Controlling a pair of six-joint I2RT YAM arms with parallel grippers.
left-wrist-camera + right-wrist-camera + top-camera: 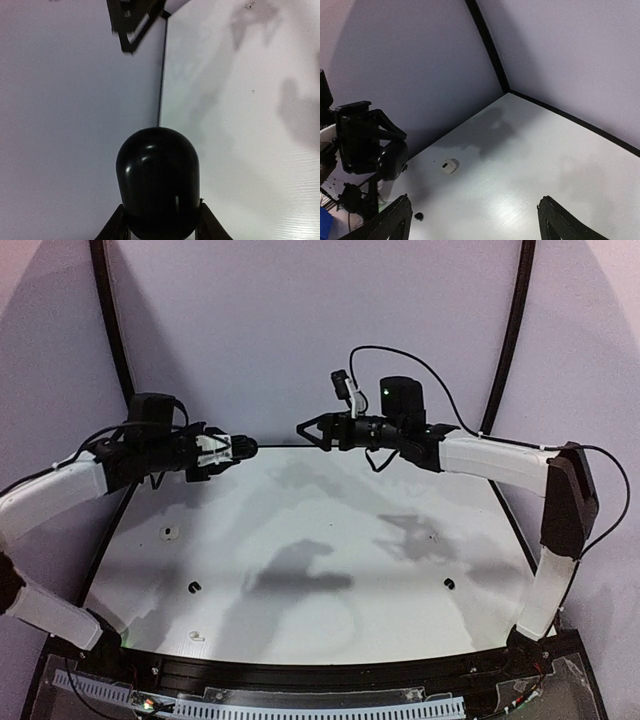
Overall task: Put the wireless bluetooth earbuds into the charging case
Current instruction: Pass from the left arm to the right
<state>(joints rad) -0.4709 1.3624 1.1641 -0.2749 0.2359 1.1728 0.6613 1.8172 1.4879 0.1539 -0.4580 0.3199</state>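
My left gripper [232, 448] is shut on a black oval charging case [159, 182], closed, held in the air over the table's far left. The case also shows in the right wrist view [393, 160]. My right gripper [305, 430] is open and empty, raised over the far middle, facing the left one with a gap between them; its jaws stand wide apart in the right wrist view [474, 200]. On the table lie a white earbud [170, 532] at the left, a black earbud [194, 586] below it, another white earbud [197, 636] near the front left, and a black earbud [449, 583] at the right.
The white table [330, 620] is bounded by a black rim and grey curved backdrop walls [280, 330]. The arms cast dark shadows on the middle of the table. No second case is in view.
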